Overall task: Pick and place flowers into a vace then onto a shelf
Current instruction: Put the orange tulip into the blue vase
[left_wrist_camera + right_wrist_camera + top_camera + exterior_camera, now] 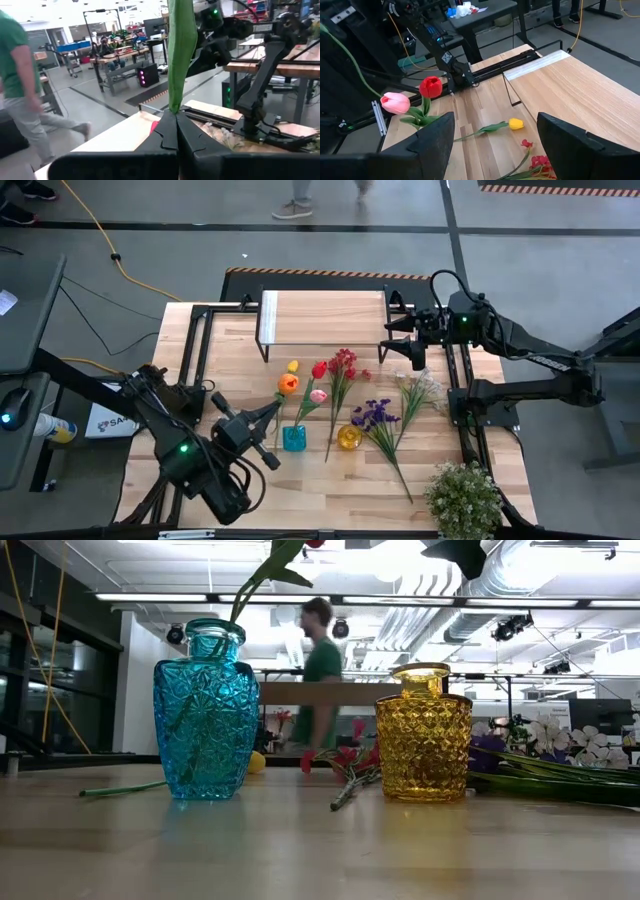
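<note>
Holding a tulip stem (pixel 181 55) clenched in left end effector (pixel 268 416) above blue vase (pixel 294 438) | right end effector (pixel 400 338) released by shelf (pixel 322 314) | yellow vase (pixel 349 437) empty, most flowers (pixel 385 420) on table (pixel 330 490), shelving pending

In my low view the blue vase (pixel 206 710) stem runs off at twelve o'clock, bloom cut; the walking person (pixel 318 670) is blurred; white sprays (pixel 590 745) clipped at three o'clock.

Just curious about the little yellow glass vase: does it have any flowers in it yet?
No, the yellow vase stands empty, while a green stem rises from the blue vase beside it.
</note>
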